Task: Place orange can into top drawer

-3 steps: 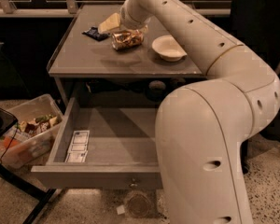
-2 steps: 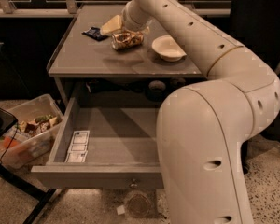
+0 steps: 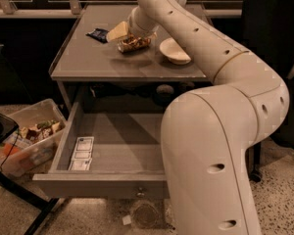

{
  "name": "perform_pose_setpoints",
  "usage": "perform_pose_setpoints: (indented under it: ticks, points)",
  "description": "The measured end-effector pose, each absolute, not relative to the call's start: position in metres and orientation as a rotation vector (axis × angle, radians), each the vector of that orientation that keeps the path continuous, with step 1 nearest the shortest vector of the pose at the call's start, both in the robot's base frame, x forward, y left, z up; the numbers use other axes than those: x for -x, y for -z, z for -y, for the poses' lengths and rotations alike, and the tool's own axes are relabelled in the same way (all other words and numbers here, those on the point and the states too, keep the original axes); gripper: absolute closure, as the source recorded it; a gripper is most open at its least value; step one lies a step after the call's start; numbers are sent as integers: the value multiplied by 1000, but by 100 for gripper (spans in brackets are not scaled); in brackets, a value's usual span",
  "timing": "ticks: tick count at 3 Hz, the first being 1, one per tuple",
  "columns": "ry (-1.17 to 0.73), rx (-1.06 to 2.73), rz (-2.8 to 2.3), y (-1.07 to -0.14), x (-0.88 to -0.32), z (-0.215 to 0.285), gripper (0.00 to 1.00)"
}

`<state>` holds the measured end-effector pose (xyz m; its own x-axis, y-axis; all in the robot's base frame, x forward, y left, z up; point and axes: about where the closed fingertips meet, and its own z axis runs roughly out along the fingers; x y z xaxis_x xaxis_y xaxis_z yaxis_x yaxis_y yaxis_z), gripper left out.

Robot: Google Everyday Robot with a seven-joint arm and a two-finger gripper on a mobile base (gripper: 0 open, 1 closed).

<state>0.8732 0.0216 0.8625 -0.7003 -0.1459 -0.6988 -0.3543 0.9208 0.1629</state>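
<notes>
The orange can (image 3: pixel 134 43) lies on its side on the grey table (image 3: pixel 88 60), towards the back middle. My gripper (image 3: pixel 121 35) is at the end of the white arm that reaches over the table. It sits right at the can's left end, touching or just over it. The top drawer (image 3: pixel 100 185) is pulled wide open below the tabletop, with its round knob (image 3: pixel 139 192) facing me. A white strip of small packets (image 3: pixel 82 153) lies at the drawer's left side.
A dark blue flat packet (image 3: pixel 96 34) lies left of the gripper and a cream bowl (image 3: pixel 174 51) right of the can. A clear plastic bin (image 3: pixel 27 138) of snacks stands on the floor at the left. My arm's bulk (image 3: pixel 210 155) covers the drawer's right part.
My gripper has come down slightly onto the can's left end. The can, the drawer and the other things have stayed where they were.
</notes>
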Motion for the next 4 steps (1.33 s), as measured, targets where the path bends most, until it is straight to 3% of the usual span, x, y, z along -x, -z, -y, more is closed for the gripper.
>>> perform_pose_setpoints:
  ticks: [1,4]
  points:
    - [-369,388,-2355,-851,-877,-30,19]
    - [-369,404,-2320,-864,-870,-21,89]
